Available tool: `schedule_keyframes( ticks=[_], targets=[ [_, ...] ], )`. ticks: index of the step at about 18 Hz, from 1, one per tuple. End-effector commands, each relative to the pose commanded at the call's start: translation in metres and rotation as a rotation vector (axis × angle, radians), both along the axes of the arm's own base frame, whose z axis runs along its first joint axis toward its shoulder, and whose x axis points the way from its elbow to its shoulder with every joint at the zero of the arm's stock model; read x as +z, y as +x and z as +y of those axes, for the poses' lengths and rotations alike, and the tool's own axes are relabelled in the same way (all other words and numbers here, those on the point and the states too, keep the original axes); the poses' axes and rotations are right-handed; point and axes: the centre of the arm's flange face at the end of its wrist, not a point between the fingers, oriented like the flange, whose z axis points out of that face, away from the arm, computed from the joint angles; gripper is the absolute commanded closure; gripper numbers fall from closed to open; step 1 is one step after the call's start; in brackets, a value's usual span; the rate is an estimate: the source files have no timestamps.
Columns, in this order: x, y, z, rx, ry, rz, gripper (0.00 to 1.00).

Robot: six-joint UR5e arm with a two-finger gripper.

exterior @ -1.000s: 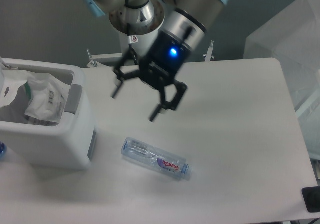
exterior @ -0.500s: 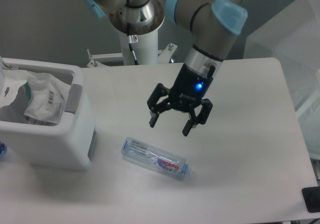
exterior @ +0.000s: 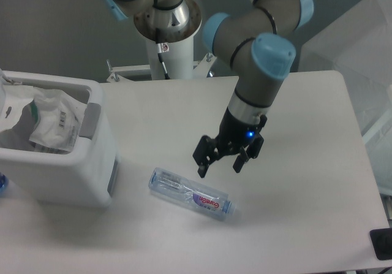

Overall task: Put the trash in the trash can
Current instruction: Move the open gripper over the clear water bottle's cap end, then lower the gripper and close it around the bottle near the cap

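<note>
Right now your gripper (exterior: 219, 167) hangs above the table (exterior: 306, 200) with its two fingers spread apart and nothing between them. It sits just up and to the right of the bottle (exterior: 190, 195), close to it but not touching. You can see a blue light glowing on the gripper body. The bottle lies on its side on the table, cap end pointing toward the lower right, label near that end. To its left stands the bin (exterior: 58, 163), near the table's left edge, apart from the bottle. Inside the bin you can see the wrapper (exterior: 52, 125), crumpled, resting against the liner. At the lower right corner of the view, a dark object (exterior: 382, 244) pokes in at the table's edge; you cannot tell what it is.
</note>
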Motion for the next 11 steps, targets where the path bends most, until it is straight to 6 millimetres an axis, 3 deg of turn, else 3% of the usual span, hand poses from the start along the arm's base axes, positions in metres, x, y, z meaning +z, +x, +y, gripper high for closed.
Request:
schedule_keyframes(
  ticks=[3,9,11],
  targets=[
    [-0.012,-0.006,0.019,0.068,-0.054,0.011,0.00],
    [-0.050,-0.013,0.025,0.193,-0.165,0.002,0.00],
    [-0.061,-0.021,0.039,0.240,-0.183,0.005,0.00]
  ],
)
